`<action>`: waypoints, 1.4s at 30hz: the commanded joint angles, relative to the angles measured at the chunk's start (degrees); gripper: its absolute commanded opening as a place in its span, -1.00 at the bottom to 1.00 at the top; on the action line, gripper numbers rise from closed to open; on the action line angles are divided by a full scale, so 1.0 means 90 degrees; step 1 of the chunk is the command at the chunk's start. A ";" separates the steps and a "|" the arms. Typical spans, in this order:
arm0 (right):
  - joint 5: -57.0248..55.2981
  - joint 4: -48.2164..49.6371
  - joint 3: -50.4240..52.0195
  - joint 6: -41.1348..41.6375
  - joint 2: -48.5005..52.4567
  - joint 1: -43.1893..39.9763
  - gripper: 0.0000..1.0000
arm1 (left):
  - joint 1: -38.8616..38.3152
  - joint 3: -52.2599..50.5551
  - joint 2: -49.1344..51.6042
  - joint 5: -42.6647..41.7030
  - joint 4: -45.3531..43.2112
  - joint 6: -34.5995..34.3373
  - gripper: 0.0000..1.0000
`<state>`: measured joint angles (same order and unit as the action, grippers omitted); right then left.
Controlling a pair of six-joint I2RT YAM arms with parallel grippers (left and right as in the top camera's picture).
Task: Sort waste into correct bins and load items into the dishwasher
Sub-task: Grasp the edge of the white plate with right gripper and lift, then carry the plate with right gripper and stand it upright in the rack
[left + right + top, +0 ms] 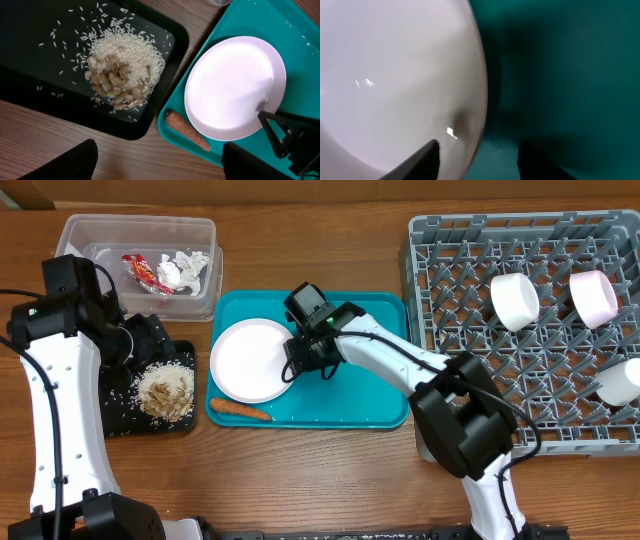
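Observation:
A white plate lies on the teal tray, with an orange carrot piece just in front of it. My right gripper is open and low at the plate's right rim; in the right wrist view the rim sits between its fingers. Beige food scraps and rice lie in the black tray. The red wrapper and crumpled paper are in the clear tub. My left gripper is open and empty above the black tray. Chopsticks are out of view.
The grey dish rack at the right holds a white bowl, a pale cup and another white dish. In the left wrist view the carrot lies by the plate, beside the black tray.

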<state>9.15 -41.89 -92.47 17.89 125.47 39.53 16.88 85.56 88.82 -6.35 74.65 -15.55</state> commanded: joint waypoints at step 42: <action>-0.8825 -0.2297 0.0039 0.0962 -0.3126 -0.2365 -0.92 | -0.0010 0.0095 -0.0131 0.0041 -0.0022 -0.0085 0.63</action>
<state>-54.74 -61.36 -93.51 17.98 95.92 18.17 16.88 85.56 88.82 -6.35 74.54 -15.55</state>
